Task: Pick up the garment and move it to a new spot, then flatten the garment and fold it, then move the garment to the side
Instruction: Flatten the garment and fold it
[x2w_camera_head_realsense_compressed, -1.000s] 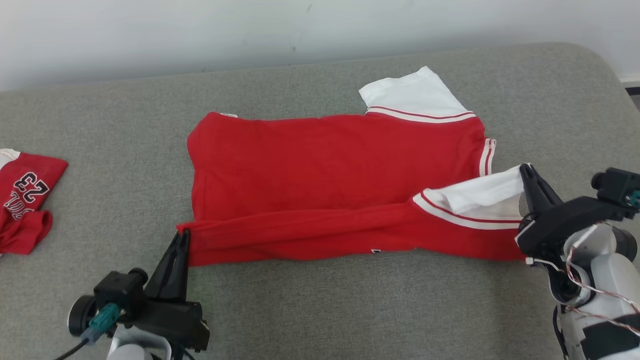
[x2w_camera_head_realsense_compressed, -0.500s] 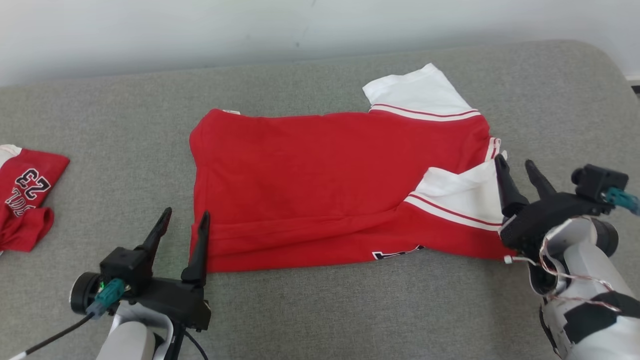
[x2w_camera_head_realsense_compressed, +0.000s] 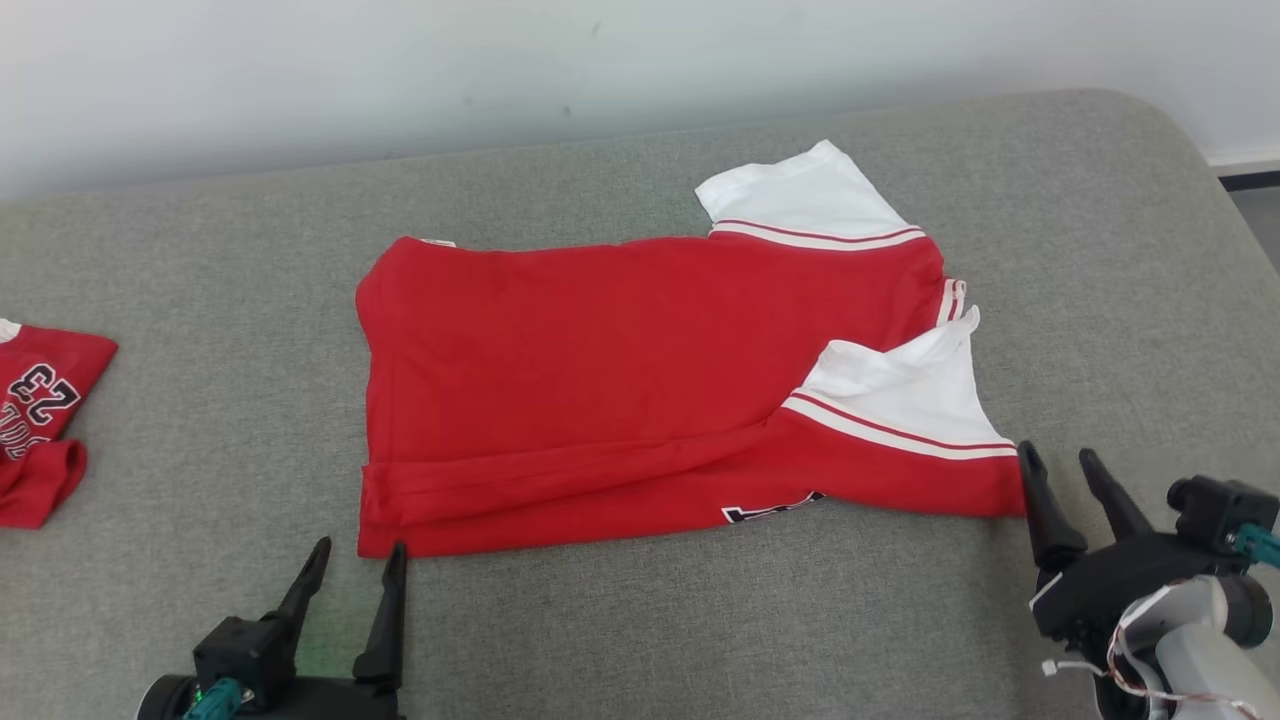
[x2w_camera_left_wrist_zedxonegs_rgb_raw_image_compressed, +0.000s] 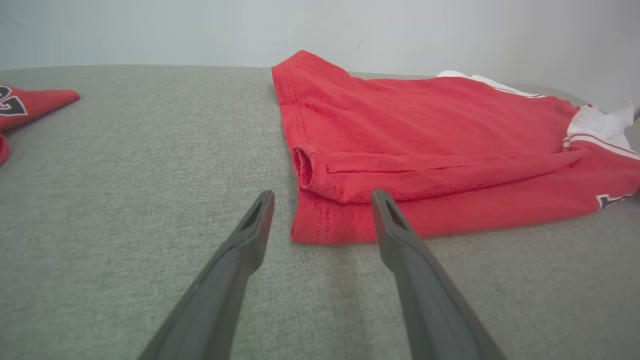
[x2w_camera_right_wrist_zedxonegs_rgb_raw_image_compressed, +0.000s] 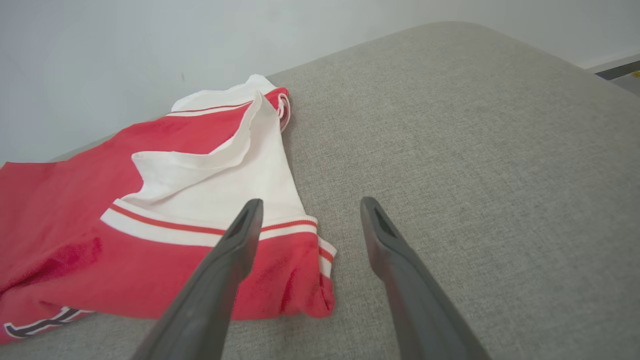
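The garment (x2w_camera_head_realsense_compressed: 620, 370), a red shirt with white sleeves and striped trim, lies flat on the grey cushion with its near edge folded over. My left gripper (x2w_camera_head_realsense_compressed: 358, 547) stands open just short of the shirt's near left corner (x2w_camera_left_wrist_zedxonegs_rgb_raw_image_compressed: 320, 225), holding nothing. My right gripper (x2w_camera_head_realsense_compressed: 1058, 455) is open too, beside the near right corner of the shirt (x2w_camera_right_wrist_zedxonegs_rgb_raw_image_compressed: 300, 280), clear of the cloth. The near white sleeve (x2w_camera_right_wrist_zedxonegs_rgb_raw_image_compressed: 225, 175) lies turned back over the red body.
A second red garment with the number 23 (x2w_camera_head_realsense_compressed: 35, 420) lies at the far left edge of the cushion (x2w_camera_head_realsense_compressed: 200, 300). A pale wall runs behind. The cushion's rounded right corner (x2w_camera_head_realsense_compressed: 1180, 180) drops off to the floor.
My left gripper let go of the shirt's folded edge and my right gripper of the near white sleeve; both opened and drew back toward me. The released edge dropped flat onto the shirt. The head camera also shifted slightly.
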